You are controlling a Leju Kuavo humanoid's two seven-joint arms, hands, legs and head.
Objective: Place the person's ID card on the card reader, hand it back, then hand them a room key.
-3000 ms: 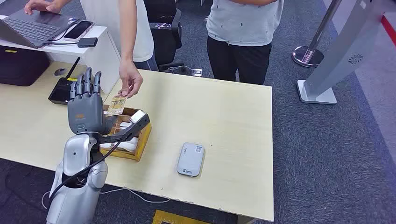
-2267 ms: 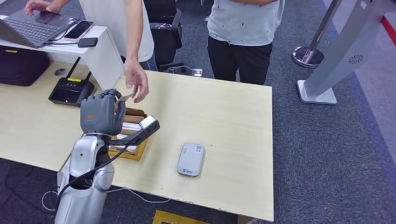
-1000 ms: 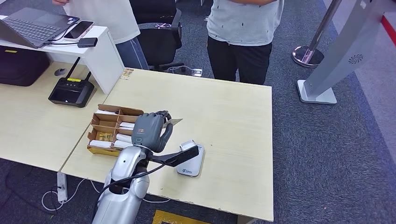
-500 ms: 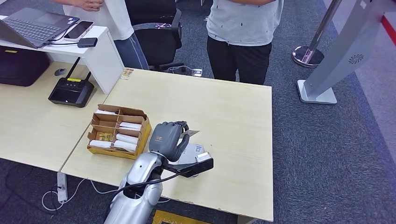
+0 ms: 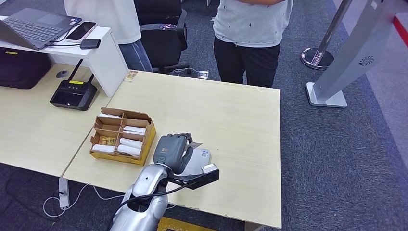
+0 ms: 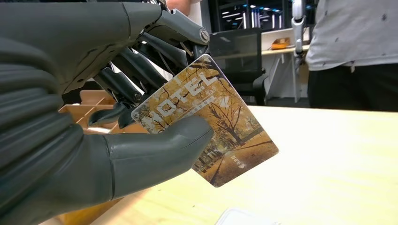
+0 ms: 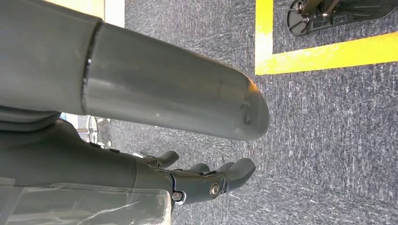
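My left hand (image 5: 172,151) hovers over the grey card reader (image 5: 201,159) near the table's front edge, hiding part of it. It pinches a card (image 6: 220,126) between thumb and fingers; the card shows golden autumn trees and the word HOTEL. One corner of the card (image 5: 196,144) sticks out past the fingers, above the reader. A pale corner of the reader (image 6: 237,218) lies just below the card. A cardboard box (image 5: 122,136) with compartments of cards sits left of the hand. My right hand (image 7: 117,164) hangs over the carpet, holding nothing, with its thumb apart from its fingers.
A person in a grey shirt (image 5: 252,29) stands at the table's far edge, and another in white (image 5: 103,14) at the far left. A black remote unit (image 5: 73,95), a laptop (image 5: 33,24) and a phone (image 5: 80,30) sit on the left desk. A grey kiosk stand (image 5: 346,62) is at the right.
My left hand took the card from the person's hand, then carried it right and toward the front edge, to above the card reader. The person in white withdrew the arm.
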